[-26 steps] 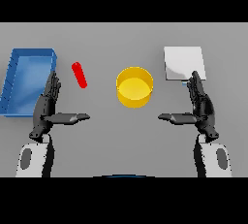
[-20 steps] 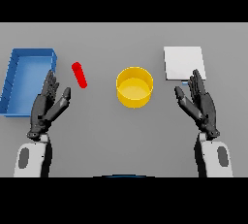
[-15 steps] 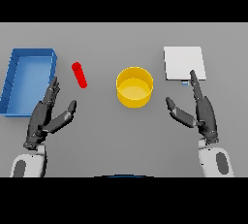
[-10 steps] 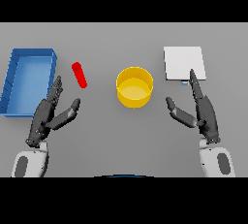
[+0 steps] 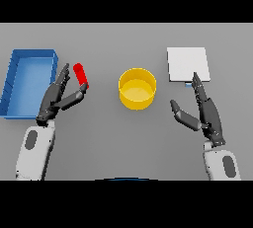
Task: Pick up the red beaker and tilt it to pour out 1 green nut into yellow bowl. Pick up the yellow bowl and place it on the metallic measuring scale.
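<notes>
The red beaker is a small red cylinder standing upright on the grey table, left of centre. My left hand is open just below and left of it, with its thumb tip close under the beaker's lower end and its fingers alongside. The yellow bowl stands upright in the middle of the table. The metallic measuring scale is a pale square plate at the back right. My right hand is open right of the bowl, with its fingertips reaching the scale's front edge. No green nut is visible.
A blue tray lies at the left edge of the table, right beside my left hand.
My left hand has moved forward and right towards the red beaker. My right hand has barely moved. The beaker, bowl and scale have not moved.
</notes>
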